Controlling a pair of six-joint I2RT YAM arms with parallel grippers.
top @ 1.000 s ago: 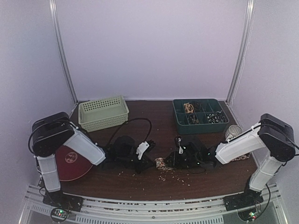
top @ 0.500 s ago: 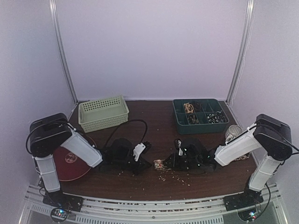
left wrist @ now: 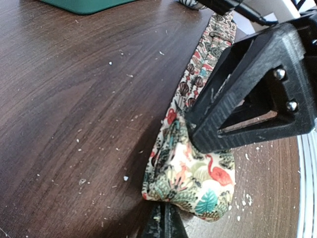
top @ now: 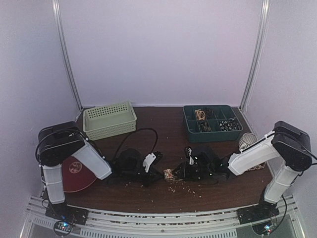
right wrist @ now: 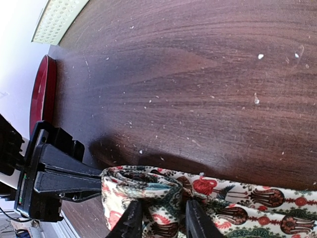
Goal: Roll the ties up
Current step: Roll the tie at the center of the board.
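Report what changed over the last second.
The left arm swayed slightly left, then back right; the right arm barely shifted. The left hand and right hand stay clamped on the tie, which hardly moved. The basket, green tray and red plate are unmoved.

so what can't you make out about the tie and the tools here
tie far end: left wrist view, runs behind the right tool and off the top edge.
number of turns rolled: right wrist view, bottom edge crops the roll.
left tool: left wrist view, bottom edge cuts off all but its tip.
tie pattern: top view, too small, crowded by both tools.
organiser contents: top view, too small.
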